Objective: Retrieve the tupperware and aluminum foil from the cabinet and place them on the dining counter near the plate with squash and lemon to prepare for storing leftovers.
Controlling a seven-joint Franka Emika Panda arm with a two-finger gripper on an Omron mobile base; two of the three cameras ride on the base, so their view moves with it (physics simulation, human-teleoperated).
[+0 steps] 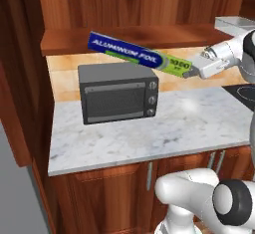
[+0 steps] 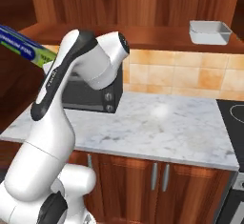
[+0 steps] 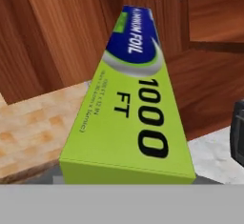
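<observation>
Nearest the hand camera, the lime-green end of the long slim blue aluminum foil carton [image 3: 128,123] is seen, printed with "1000 FT"; the blue lettered part runs away from the lens toward the brown wood panelling behind.

**Grip.** The carton is held by its green end in the two-finger gripper [image 1: 191,71] of the white arm. The jaws are closed on the carton's width, not released; the fingertips themselves are hidden under the carton in the hand view. An end grip of this kind is judged to suit drawing a long box lengthwise out of the dark reddish-brown wooden wall cabinet [image 1: 124,36].

**Position.** The carton is carried in the air, clear of the plank shelf, above the top of the dark grey box-shaped microwave [image 1: 118,92]. It touches neither. The microwave stands on the white-grey marble worktop [image 1: 174,128] along the tiled wall.

**Long axis.** In the left base view the axis runs from the green end at the gripper to the blue end at upper left. The blue end is the higher, so the carton is tilted, not level.

**Farther back.** The pale grey-white shallow rectangular tupperware [image 2: 209,31] rests on the cabinet shelf, well apart from the carton, not yet retrieved.
</observation>
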